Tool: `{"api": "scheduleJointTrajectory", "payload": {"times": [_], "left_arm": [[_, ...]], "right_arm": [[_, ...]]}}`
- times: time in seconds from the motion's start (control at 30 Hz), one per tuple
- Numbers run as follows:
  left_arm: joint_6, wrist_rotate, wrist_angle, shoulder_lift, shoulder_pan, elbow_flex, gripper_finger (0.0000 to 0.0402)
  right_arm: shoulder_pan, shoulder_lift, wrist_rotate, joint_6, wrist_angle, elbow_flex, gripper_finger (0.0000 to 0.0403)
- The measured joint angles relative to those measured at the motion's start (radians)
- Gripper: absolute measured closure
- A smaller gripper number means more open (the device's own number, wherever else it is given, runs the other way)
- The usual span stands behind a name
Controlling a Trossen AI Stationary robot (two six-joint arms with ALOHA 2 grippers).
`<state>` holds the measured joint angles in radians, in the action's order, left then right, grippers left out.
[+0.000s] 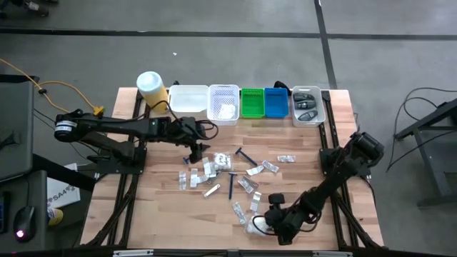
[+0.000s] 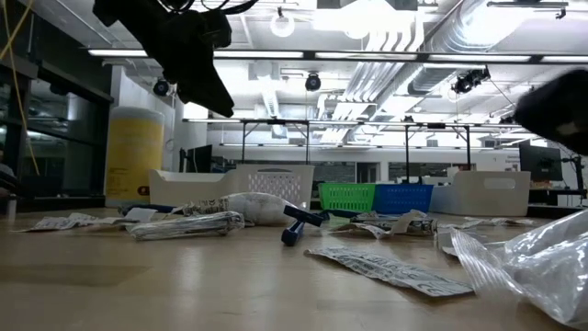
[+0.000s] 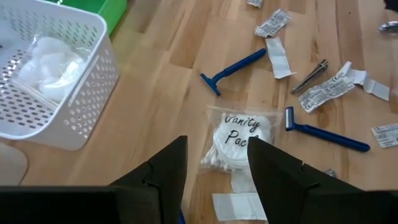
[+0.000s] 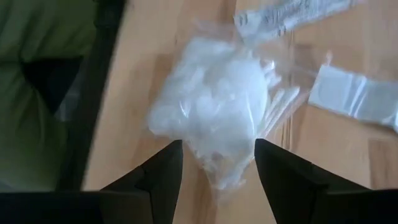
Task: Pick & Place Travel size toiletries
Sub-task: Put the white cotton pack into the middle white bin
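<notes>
Several small sachets, wrappers and dark-blue razors (image 1: 230,187) lie scattered on the middle of the wooden table. My left gripper (image 1: 195,148) is open and empty above the table's left-middle. In its wrist view its fingertips (image 3: 214,155) stand over a clear "Vanity Pack" sachet of cotton pads (image 3: 239,140) that lies flat, with two blue razors (image 3: 233,70) (image 3: 323,134) beyond it. My right gripper (image 1: 260,224) is open near the table's near edge, over a clear sachet of white pads (image 4: 211,106) that lies on the table; whether the fingers touch it, I cannot tell.
A row of bins stands along the far edge: a white tray (image 1: 187,98), a white perforated basket (image 1: 223,93) holding white sachets (image 3: 50,74), a green basket (image 1: 252,102), a blue one (image 1: 275,102) and a clear bin of dark items (image 1: 308,106). A yellow canister (image 1: 151,87) stands at the far left.
</notes>
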<state>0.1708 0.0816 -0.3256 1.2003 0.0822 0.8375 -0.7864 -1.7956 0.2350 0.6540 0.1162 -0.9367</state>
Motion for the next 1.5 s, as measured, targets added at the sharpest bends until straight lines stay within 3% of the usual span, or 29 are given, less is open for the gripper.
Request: {"api": "scheduleJointTrajectory", "payload": {"times": [0.3, 0.57, 0.63, 1.0, 1.2, 1.33, 1.5], "left_arm": [[0.015, 0.0, -0.015, 0.0, 0.002, 0.0, 0.0236], [0.018, -0.001, -0.023, 0.0, 0.002, 0.0, 0.0236], [0.017, -0.001, -0.023, 0.0, 0.002, 0.0, 0.0236], [-0.01, 0.013, -0.026, 0.0, 0.002, 0.0, 0.0236], [-0.116, -0.042, -0.014, 0.01, 0.002, 0.0, 0.0236], [-0.26, -0.142, 0.001, 0.042, -0.012, 0.001, 0.0236], [-0.566, -0.159, 0.142, 0.124, -0.077, 0.0, 0.0231]], "right_arm": [[0.003, -0.07, 0.056, 0.03, -0.013, -0.003, 0.0229], [0.004, -0.073, 0.071, 0.059, -0.026, -0.002, 0.0372], [0.004, -0.073, 0.069, 0.089, -0.028, -0.001, 0.039], [0.003, 0.051, 0.104, 0.177, 0.025, 0.004, 0.0398], [0.005, 0.129, 0.253, 0.201, 0.142, 0.003, 0.0399], [0.035, 0.152, 0.305, 0.241, 0.201, 0.003, 0.0399], [0.123, 0.161, 0.306, 0.239, 0.205, 0.002, 0.0399]]}}
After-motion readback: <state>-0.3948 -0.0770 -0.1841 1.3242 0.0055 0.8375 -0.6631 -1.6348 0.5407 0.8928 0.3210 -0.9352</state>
